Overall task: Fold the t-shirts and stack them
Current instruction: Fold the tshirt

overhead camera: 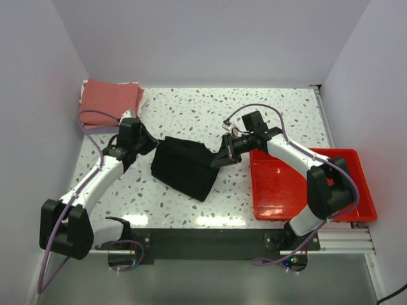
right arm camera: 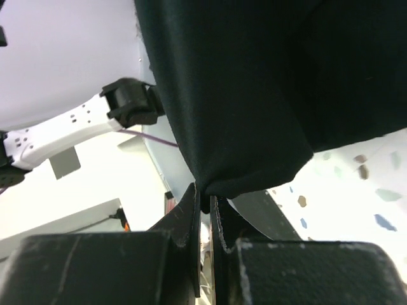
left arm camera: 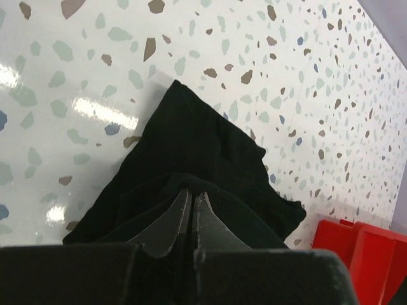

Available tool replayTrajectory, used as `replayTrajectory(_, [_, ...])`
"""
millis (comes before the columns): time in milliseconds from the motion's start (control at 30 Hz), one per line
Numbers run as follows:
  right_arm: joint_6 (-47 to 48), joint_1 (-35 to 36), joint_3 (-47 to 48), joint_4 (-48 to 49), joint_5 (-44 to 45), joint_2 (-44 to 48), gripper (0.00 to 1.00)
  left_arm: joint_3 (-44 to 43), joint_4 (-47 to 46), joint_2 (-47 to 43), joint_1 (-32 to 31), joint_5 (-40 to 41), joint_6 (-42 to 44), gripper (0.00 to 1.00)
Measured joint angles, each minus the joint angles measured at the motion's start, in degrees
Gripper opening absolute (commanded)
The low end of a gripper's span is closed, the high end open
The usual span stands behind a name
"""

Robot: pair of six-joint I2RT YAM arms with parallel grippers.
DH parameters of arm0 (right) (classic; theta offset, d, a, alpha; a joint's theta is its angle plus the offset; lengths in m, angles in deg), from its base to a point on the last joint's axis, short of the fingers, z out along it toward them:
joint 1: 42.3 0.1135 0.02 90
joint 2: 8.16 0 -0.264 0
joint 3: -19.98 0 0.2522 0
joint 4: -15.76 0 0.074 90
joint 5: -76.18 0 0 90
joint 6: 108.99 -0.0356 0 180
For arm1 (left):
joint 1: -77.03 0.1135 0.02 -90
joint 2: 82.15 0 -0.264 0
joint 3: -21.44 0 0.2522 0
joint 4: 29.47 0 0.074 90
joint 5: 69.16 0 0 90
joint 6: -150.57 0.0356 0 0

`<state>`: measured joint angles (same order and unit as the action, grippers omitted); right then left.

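Left arm (overhead camera: 95, 181): base at near-left corner, reaches forward and right, wrist over the left edge of the black t-shirt (overhead camera: 184, 166). Left jaws are together, pinched on black cloth, as left wrist view shows (left arm camera: 191, 152)

Right arm (overhead camera: 318, 190): base near right, elbow over the red tray (overhead camera: 280, 187), forearm doubles back left toward table centre. Right jaws are clamped on a bunched fold at the shirt's right edge, and the cloth drapes from the pinch (right arm camera: 254, 95)

Count: 2 arms, 2 t-shirts in view, 1 tray

Black t-shirt is mid-table between the two wrists, partly folded into a rough slanted block. Its near corner points at the near edge but stays clear of it

Tray is near right, close beside the shirt but apart from it, with its right side out past the table rail

Room: bare speckled table (overhead camera: 191, 108) near of the shirt, and a wider strip beyond it up to the far wall. Walls close off left, far and right

Salmon-red t-shirt (overhead camera: 109, 98) lies folded in the far-left corner, well apart from the black one. Pale edge on its right side, can't tell what that is
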<state>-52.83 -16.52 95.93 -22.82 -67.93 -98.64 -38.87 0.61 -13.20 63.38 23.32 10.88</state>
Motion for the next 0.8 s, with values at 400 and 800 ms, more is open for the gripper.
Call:
replayTrajectory(400, [2.8,-4.9,7.5,0.1,2.2,-11.7,0.0,-7.2,-8.7,16.0,0.0,0.0,2.5,0.0])
replayTrajectory(800, [3.9,-8.1,12.5,0.4,5.7,-21.7,0.29,-16.0,-13.0,31.9,0.1,-3.1,4.5,0.3])
